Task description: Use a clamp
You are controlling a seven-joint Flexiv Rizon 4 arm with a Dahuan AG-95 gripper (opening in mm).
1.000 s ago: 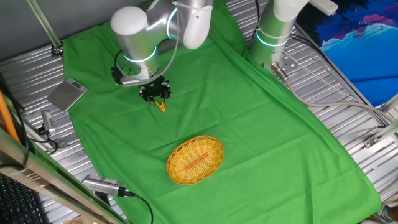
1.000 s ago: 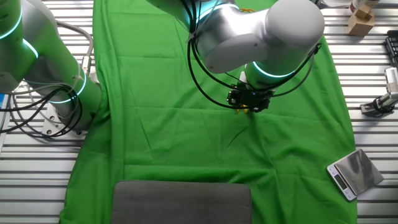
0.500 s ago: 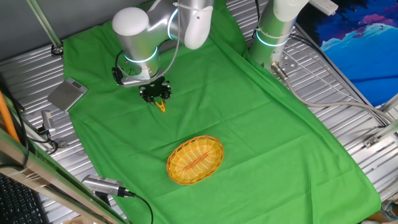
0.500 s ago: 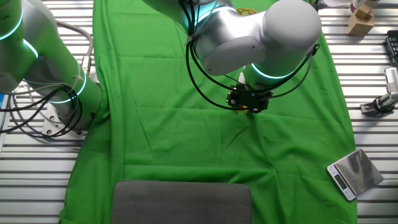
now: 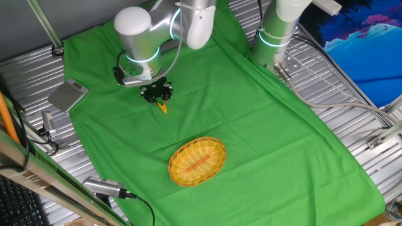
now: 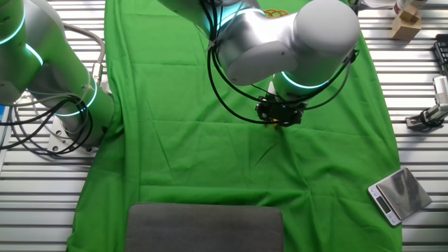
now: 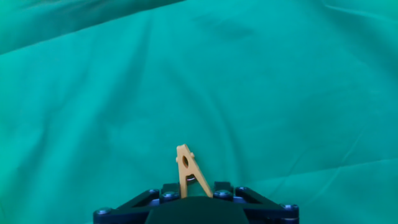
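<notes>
Right now, this is what we are seeing.
Jaws: we are seeing them clenched on the clamp (image 7: 187, 173), whose tip is sticking out ahead of the fingers in the hand view.
Gripper: the gripper (image 5: 157, 96) is hanging low over the cloth, pointing down, with the clamp (image 5: 162, 107) showing as a small yellow-orange bit below it; in the other fixed view the gripper (image 6: 278, 116) is hiding nearly all of the clamp.
Clamp: it is sitting between the fingers, prongs at the fingers and closed tip outward; we cannot tell whether the tip is touching the cloth.
Writing: we are reading no brand, label or lettering anywhere; the frames are too small for that.
Surface: a wrinkled green cloth (image 5: 264, 132) is covering the table, and a yellow woven basket (image 5: 197, 161) is lying on it, well apart from the gripper and nearer the camera.
Room: ribbed metal table top (image 6: 420, 77) is showing around the cloth, a small silver scale (image 6: 397, 195) is lying beside the cloth edge, and a second robot arm base (image 5: 276, 31) is standing at the far side.
</notes>
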